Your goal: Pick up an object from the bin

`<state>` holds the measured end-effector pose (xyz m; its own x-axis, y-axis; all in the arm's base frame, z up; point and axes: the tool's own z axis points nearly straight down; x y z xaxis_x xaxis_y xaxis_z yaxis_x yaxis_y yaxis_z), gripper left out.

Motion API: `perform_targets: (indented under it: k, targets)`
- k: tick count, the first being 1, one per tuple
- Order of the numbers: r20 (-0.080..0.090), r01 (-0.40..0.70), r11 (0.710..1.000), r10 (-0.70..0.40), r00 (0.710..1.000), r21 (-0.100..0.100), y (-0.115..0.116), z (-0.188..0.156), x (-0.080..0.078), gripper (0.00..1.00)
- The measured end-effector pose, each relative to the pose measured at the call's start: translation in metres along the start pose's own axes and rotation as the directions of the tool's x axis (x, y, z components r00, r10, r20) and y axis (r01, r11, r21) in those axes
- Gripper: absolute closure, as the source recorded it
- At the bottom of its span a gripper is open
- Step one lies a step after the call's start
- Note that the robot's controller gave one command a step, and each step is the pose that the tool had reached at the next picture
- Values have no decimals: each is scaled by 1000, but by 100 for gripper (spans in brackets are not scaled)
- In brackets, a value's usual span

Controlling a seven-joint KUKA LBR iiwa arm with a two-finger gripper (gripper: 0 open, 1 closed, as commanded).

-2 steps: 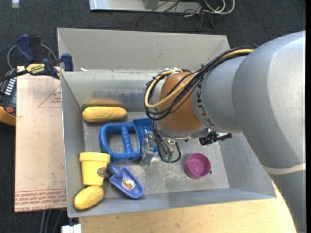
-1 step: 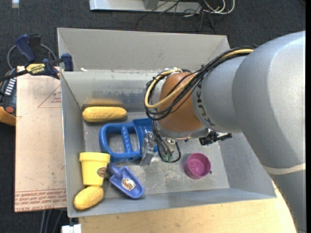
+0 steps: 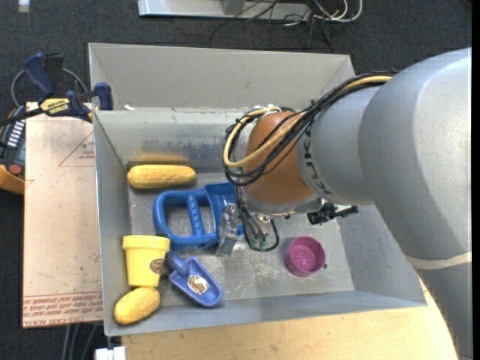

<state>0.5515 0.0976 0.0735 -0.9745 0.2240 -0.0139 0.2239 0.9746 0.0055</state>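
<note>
At the left of the grey metal bin (image 3: 217,77), on its scuffed, speckled floor, a yellow corn cob (image 3: 161,175) lies near the back wall. A yellow cup (image 3: 145,259) and a yellow lump (image 3: 137,304) sit toward the front corner. A small blue scoop (image 3: 193,282) touches the cup. In the middle lies a blue plastic handled frame (image 3: 184,217). The gripper (image 3: 229,237) is low at the frame's right end, under the arm's orange cover (image 3: 274,163) and looped cables. I cannot tell how far open it is or whether it has hold of anything. Further right, a magenta cup (image 3: 304,256) stands apart on bare floor. Dark carpet (image 3: 45,21) surrounds the bin, with loose cords (image 3: 330,2) behind it.
</note>
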Motion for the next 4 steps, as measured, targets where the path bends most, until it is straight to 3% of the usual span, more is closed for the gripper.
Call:
perform_targets:
  k: [1,2,3,4]
  targets:
    - [0,0,1000,0,1000,0,0,0,0,100]
    - [-7,-14,1000,14,1000,2,-1,-82,9,100]
    - [4,-6,1000,6,1000,-2,-2,-32,-13,100]
    - [-7,-78,997,78,997,3,4,-2,-16,100]
